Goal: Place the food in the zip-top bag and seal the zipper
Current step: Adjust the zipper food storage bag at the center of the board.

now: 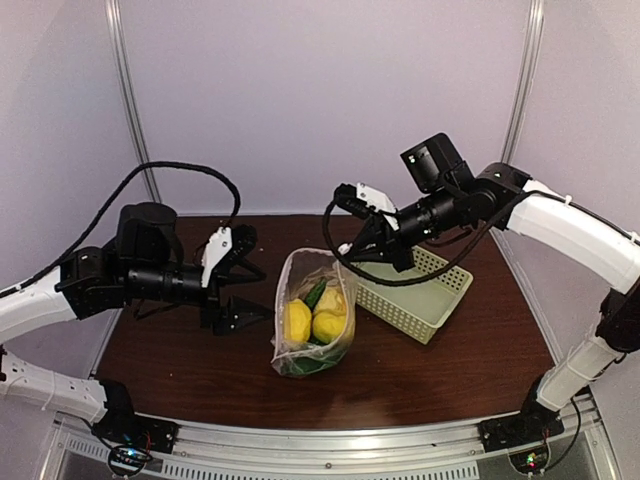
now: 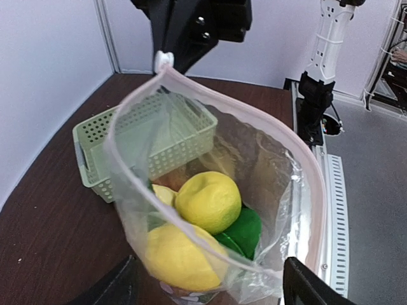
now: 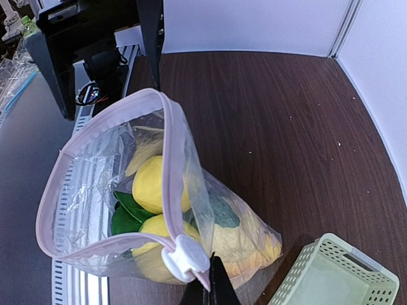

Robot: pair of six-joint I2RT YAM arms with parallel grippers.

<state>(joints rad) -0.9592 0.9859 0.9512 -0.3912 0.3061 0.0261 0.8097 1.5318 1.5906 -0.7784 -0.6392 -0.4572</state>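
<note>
The bag (image 1: 295, 285) stands upright on the table (image 1: 440, 370) between the arms, just beside the basket (image 1: 410, 318). Its zipper (image 2: 311, 184) gapes in a wide loop. Inside lie two lemons (image 1: 297, 322) and a dark green piece (image 2: 245, 232) (other food is hard to make out through the crinkles). The right gripper (image 3: 213, 289) has its fingers pressed together on the bag's rim, right under the white slider (image 3: 184, 257). The left gripper (image 1: 266, 292) hangs near the bag's left side, fingers spread apart, holding nothing.
</note>
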